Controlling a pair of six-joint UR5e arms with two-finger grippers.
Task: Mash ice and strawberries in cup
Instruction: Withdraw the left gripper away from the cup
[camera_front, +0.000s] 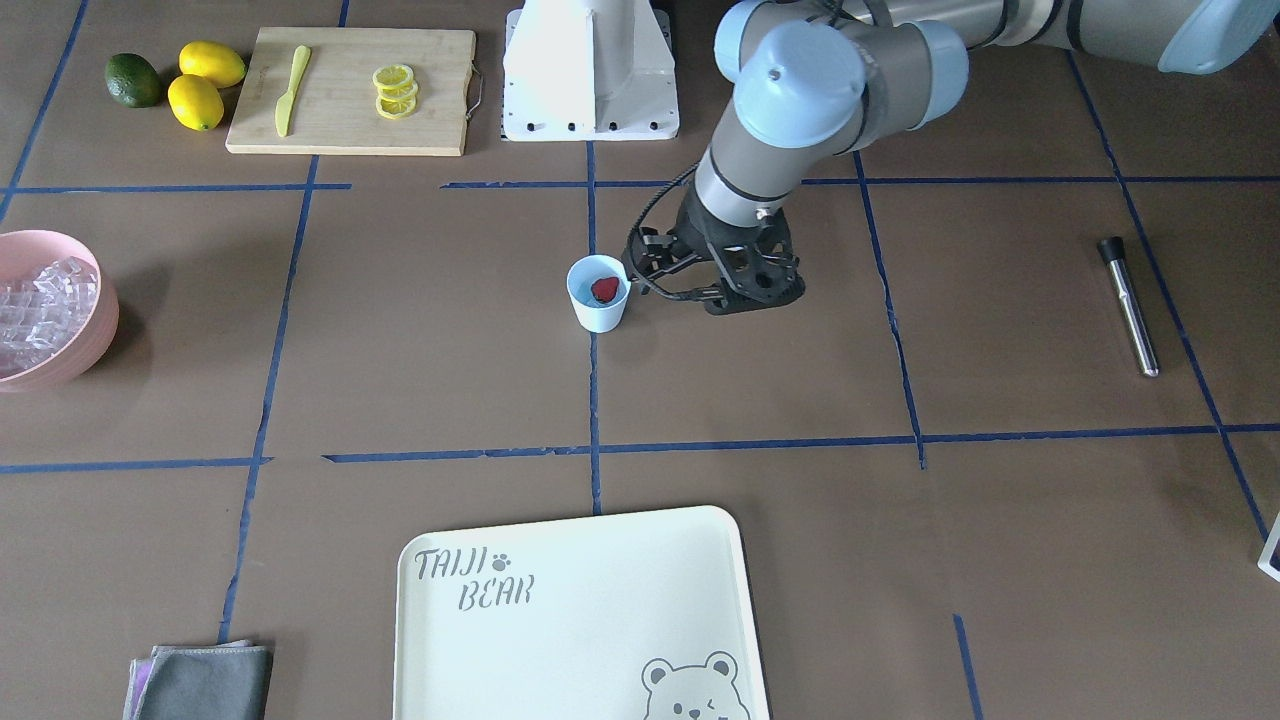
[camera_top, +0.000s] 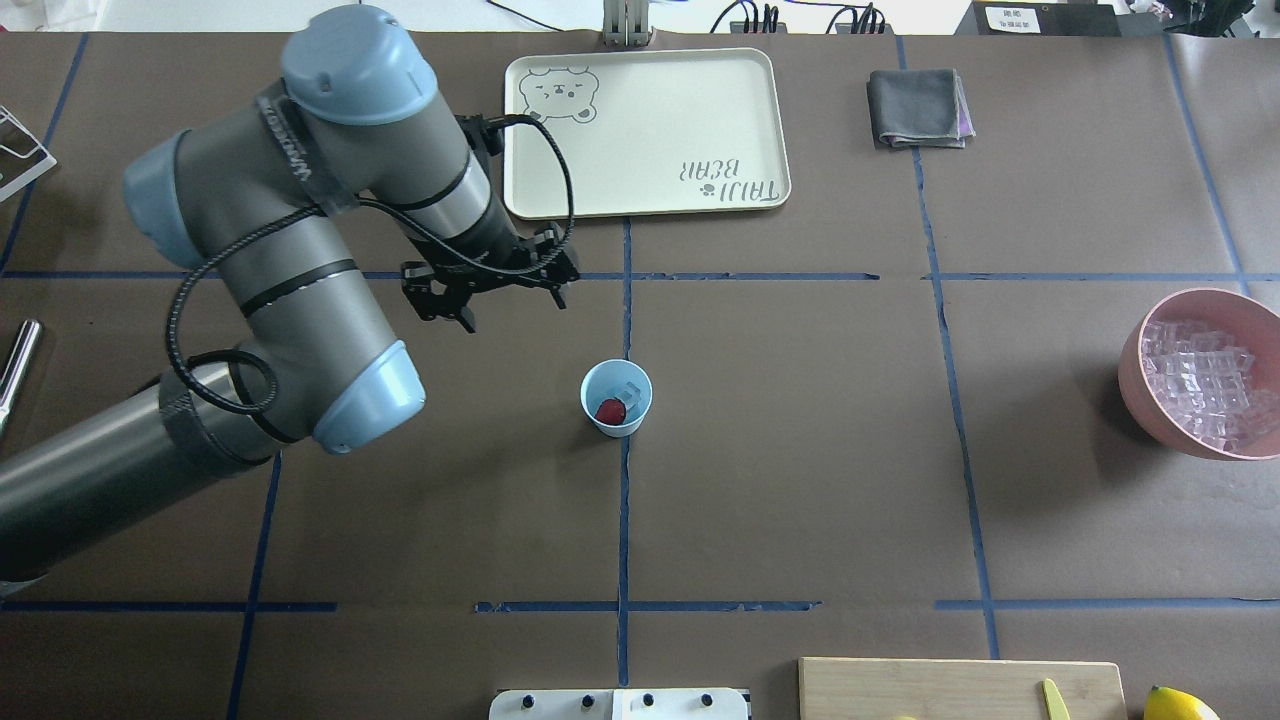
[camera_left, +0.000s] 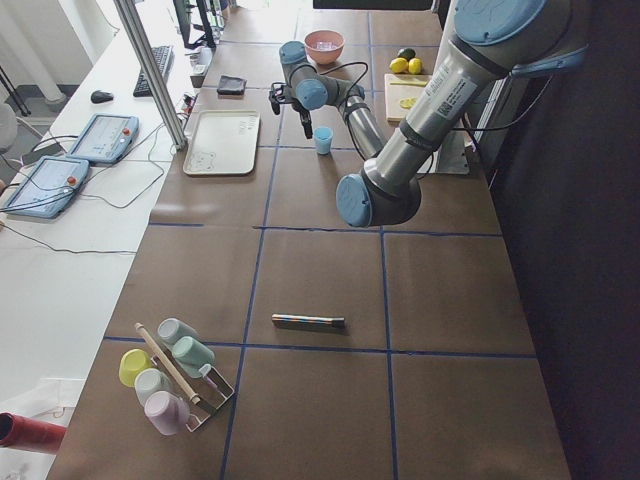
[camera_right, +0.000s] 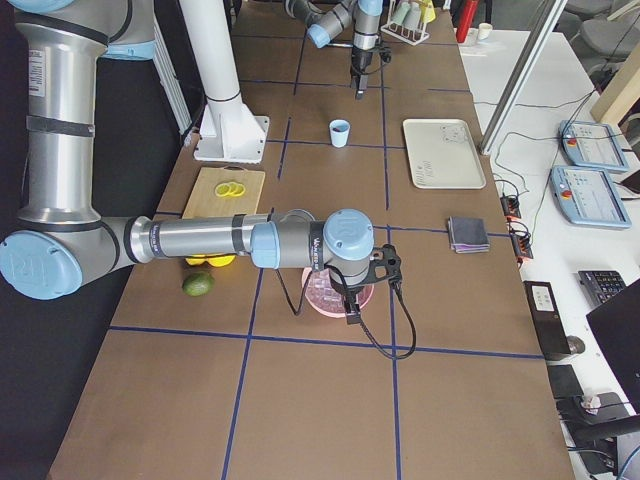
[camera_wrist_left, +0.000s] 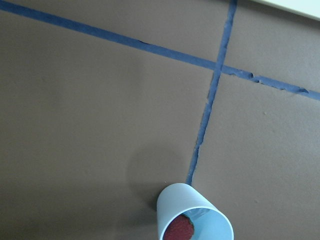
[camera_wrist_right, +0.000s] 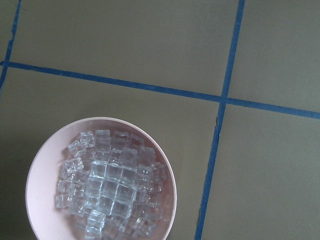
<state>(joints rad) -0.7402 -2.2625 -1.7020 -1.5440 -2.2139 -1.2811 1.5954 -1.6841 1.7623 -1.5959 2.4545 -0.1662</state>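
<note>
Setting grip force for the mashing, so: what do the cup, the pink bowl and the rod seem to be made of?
Cup: pale blue, matte, thin-walled; plastic or coated paper, I cannot tell which. Bowl: pink with a dull, even finish; probably plastic or a similar moulded material. Rod: silvery shaft with bright glints, so likely metal; its black end may be plastic or rubber.

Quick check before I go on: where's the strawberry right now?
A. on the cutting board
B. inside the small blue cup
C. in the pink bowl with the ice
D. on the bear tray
B: the red strawberry lies inside the pale blue cup, as the front-facing, overhead and left wrist views all show.
</note>
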